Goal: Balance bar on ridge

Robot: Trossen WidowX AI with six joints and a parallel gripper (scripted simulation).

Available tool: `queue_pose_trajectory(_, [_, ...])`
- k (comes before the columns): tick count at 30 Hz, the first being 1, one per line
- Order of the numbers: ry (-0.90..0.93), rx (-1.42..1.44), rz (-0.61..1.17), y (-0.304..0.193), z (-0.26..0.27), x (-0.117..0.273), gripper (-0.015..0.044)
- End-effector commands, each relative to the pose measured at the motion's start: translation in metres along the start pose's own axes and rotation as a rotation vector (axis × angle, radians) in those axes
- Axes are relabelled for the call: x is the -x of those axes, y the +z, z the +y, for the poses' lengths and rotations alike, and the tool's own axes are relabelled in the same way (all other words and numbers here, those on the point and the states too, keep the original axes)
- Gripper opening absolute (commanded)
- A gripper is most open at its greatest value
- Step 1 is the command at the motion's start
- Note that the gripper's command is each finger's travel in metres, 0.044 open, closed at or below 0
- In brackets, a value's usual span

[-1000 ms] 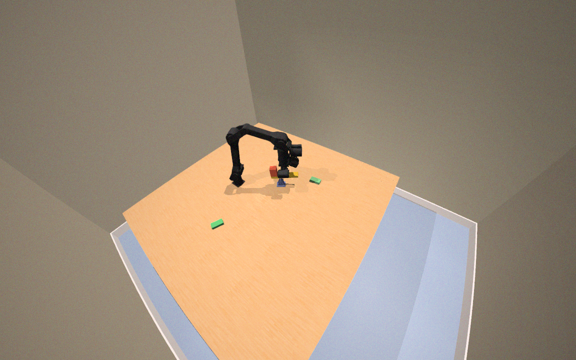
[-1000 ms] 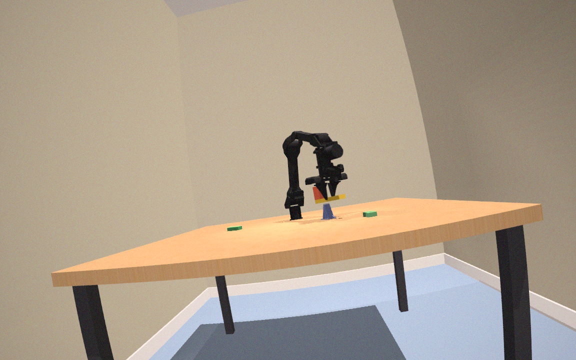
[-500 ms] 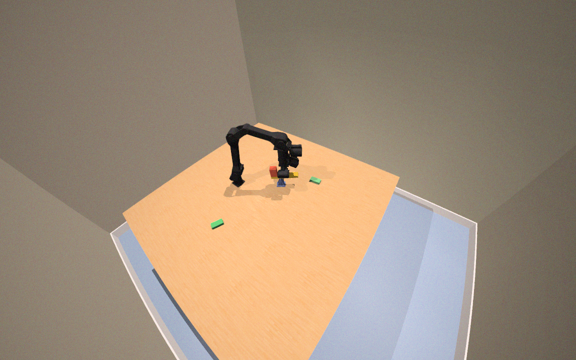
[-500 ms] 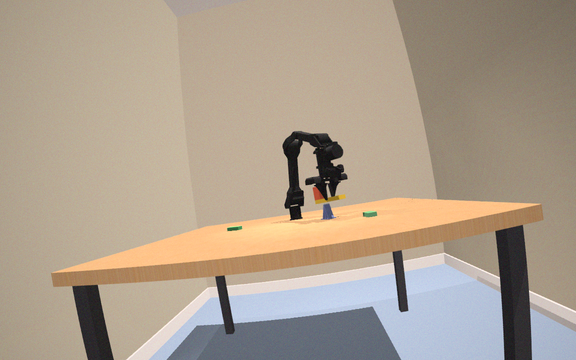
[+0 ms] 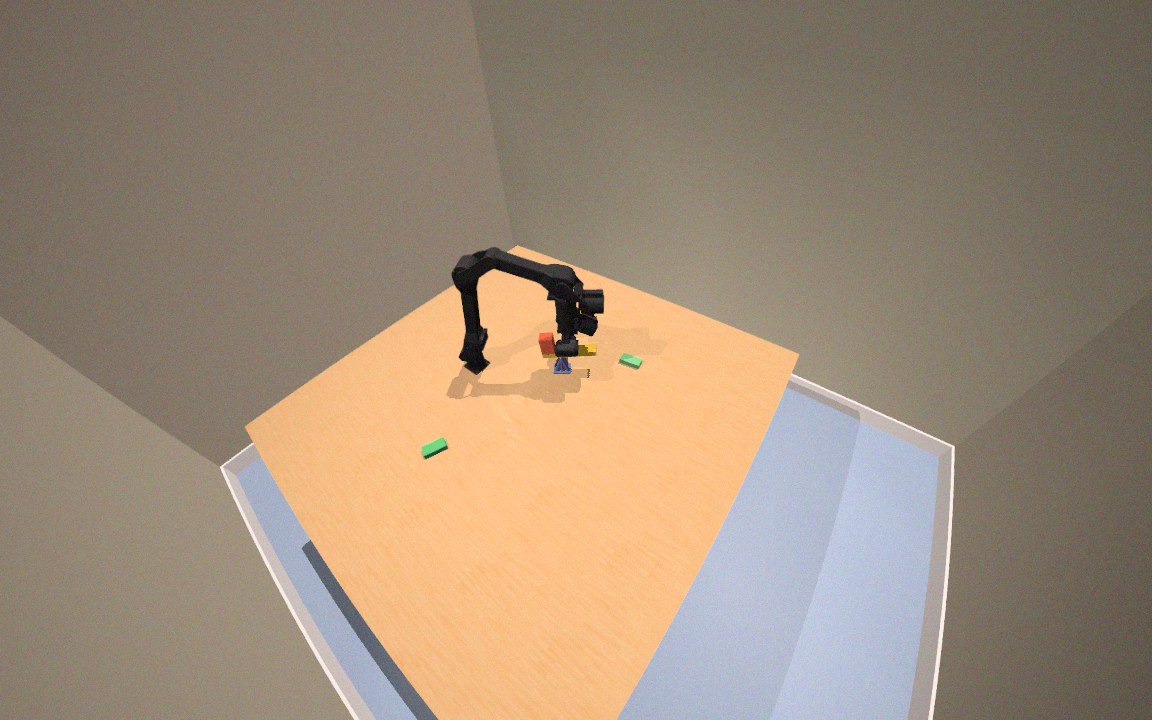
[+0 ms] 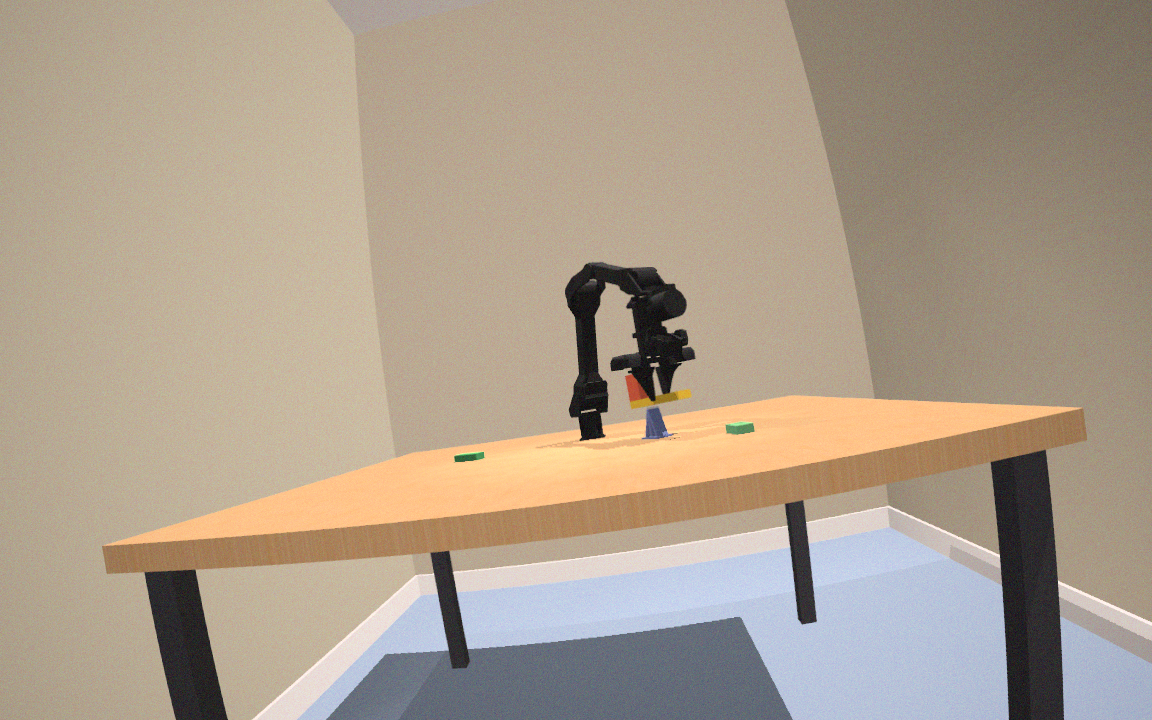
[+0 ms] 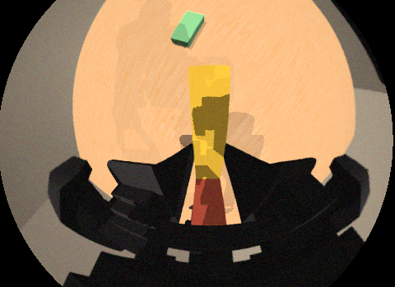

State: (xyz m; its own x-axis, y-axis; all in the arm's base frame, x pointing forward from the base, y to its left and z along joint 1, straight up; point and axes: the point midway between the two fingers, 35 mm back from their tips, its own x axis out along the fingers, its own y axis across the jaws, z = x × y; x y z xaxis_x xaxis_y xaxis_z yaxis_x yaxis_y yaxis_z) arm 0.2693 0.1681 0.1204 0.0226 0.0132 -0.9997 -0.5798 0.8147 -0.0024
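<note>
The yellow bar [image 5: 589, 350] [image 6: 677, 395] [image 7: 210, 81] carries a red block [image 5: 546, 343] [image 6: 634, 388] [image 7: 208, 201] on its end nearer the arm's base. My gripper [image 5: 567, 351] [image 6: 660, 395] [image 7: 209, 147] points down and is shut on the bar, between the red block and the far end. The blue ridge [image 5: 562, 366] [image 6: 654, 424] stands on the table right under the held part. The bar lies across it from above, clear of the table and looking about level. Bar and ridge top are very close; I cannot tell whether they touch. The ridge is hidden in the wrist view.
One green block [image 5: 630, 360] [image 6: 739, 428] [image 7: 188, 28] lies on the table [image 5: 544, 537] [image 6: 562, 497] beyond the bar's far end. Another green block [image 5: 434, 447] [image 6: 469, 456] lies well away, on the arm base's other side in the exterior view.
</note>
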Motion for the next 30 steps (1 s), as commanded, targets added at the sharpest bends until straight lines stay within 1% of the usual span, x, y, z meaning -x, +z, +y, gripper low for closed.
queue_pose_trajectory(1, [0.001,0.003,0.001,0.0,0.0001,-0.0008,0.0])
queue_pose_trajectory(30, [0.001,0.003,0.001,-0.0001,0.0,-0.0033,0.0])
